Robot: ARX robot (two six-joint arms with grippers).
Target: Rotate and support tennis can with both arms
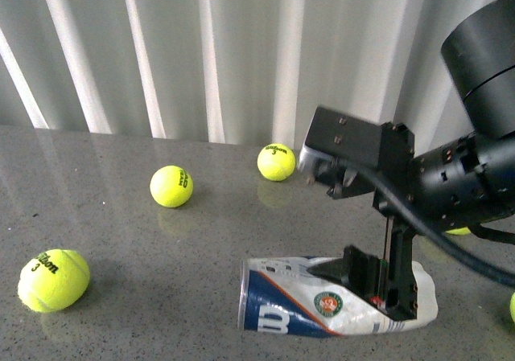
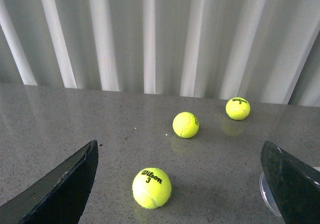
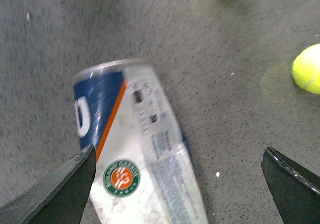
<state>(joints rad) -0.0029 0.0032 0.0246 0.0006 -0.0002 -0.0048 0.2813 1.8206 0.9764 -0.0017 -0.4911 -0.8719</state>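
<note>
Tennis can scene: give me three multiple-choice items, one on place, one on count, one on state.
1. The right gripper is: A) over the tennis can; B) beside the leftmost ball; C) against the curtain.
2. Tennis balls in the left wrist view: A) one; B) three; C) five.
3. The tennis can is: A) upright; B) held aloft; C) lying on its side.
Answers: 1 A, the front view shows its fingers down at the can's body. 2 B, three separate balls show. 3 C, its length runs flat along the table.

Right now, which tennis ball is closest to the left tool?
The foremost tennis ball, showing Wilson 3 on top; the other two balls sit farther back.
</note>
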